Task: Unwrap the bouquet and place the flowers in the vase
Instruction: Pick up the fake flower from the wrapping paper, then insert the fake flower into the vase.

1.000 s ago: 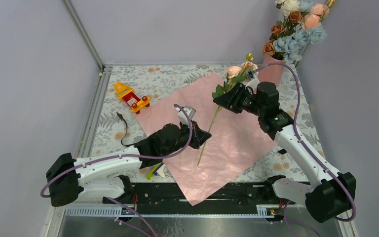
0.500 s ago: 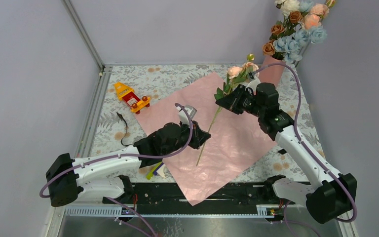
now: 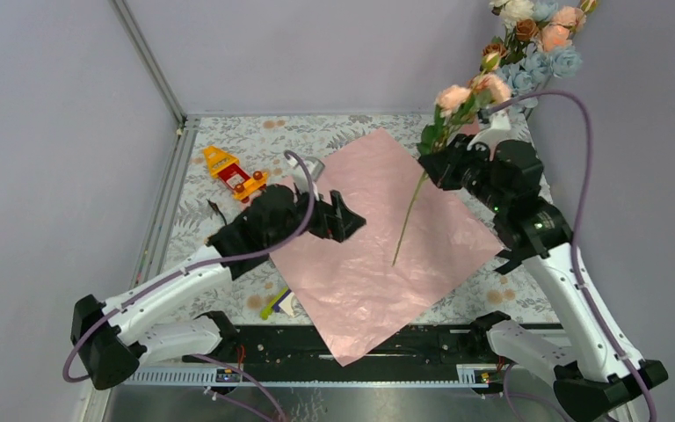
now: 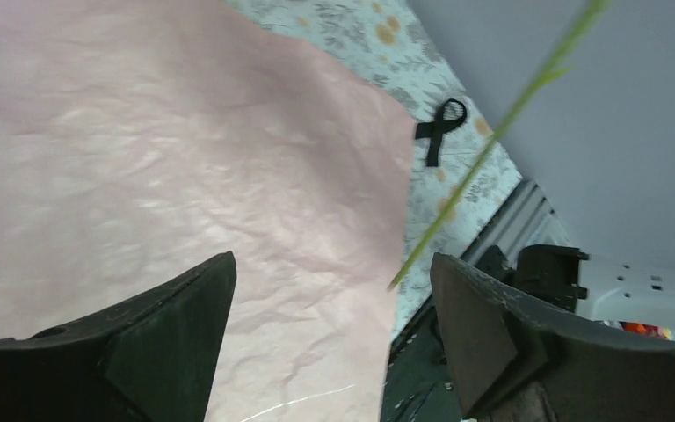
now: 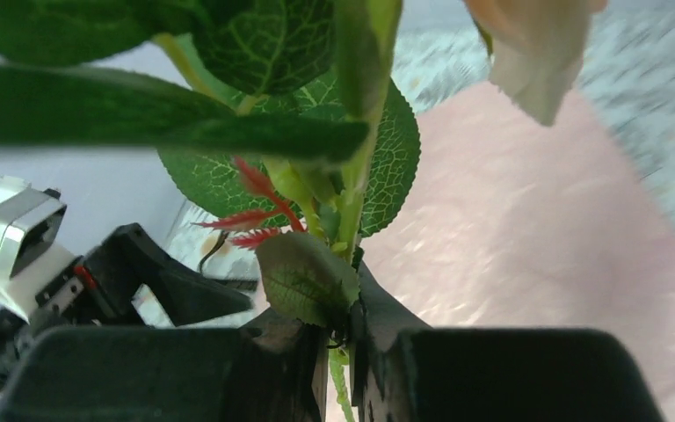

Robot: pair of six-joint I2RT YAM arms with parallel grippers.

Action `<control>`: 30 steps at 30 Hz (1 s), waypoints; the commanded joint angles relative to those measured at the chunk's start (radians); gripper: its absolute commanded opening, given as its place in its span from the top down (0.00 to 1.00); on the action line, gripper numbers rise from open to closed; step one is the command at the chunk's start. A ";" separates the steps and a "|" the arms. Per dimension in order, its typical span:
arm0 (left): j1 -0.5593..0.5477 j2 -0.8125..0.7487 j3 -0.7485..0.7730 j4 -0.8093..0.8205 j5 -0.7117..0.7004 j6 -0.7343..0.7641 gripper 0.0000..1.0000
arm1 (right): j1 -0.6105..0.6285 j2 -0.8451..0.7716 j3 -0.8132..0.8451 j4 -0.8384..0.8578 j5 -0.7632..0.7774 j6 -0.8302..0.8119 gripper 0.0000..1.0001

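The bouquet's pink paper [image 3: 378, 246] lies unfolded and flat on the table. My right gripper [image 3: 435, 169] is shut on the green stem of a peach-pink flower [image 3: 462, 95] and holds it in the air above the paper, stem end [image 3: 397, 257] hanging down. In the right wrist view the fingers [image 5: 341, 338] pinch the stem just under its leaves [image 5: 303, 277]. My left gripper [image 3: 341, 218] is open over the paper and holds nothing; the stem [image 4: 483, 158] passes above its right finger. Several flowers [image 3: 532, 40] stand at the back right; the vase under them is hidden by my right arm.
A yellow and red toy [image 3: 233, 171] lies on the floral tablecloth at the back left. A black ribbon [image 3: 218, 230] lies left of the paper, and another, seen in the left wrist view, lies at its right corner. Grey walls close the left and back sides.
My left gripper opened, let go of the stem and drew back to the left. My right arm lifted the flower up and to the right, toward the back corner.
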 commanded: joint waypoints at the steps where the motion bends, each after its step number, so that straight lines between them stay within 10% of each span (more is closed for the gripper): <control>1: 0.199 -0.084 0.094 -0.214 0.226 0.098 0.13 | 0.005 -0.017 0.196 -0.145 0.269 -0.291 1.00; 12: 0.712 -0.160 0.142 -0.406 0.278 0.301 0.09 | -0.143 0.258 0.565 -0.047 0.295 -0.582 1.00; 19: 0.791 -0.223 0.085 -0.405 -0.009 0.388 0.09 | -0.288 0.401 0.655 0.156 0.238 -0.597 1.00; 30: 0.812 -0.224 0.067 -0.391 0.008 0.389 0.09 | -0.368 0.542 0.750 0.385 0.257 -0.607 1.00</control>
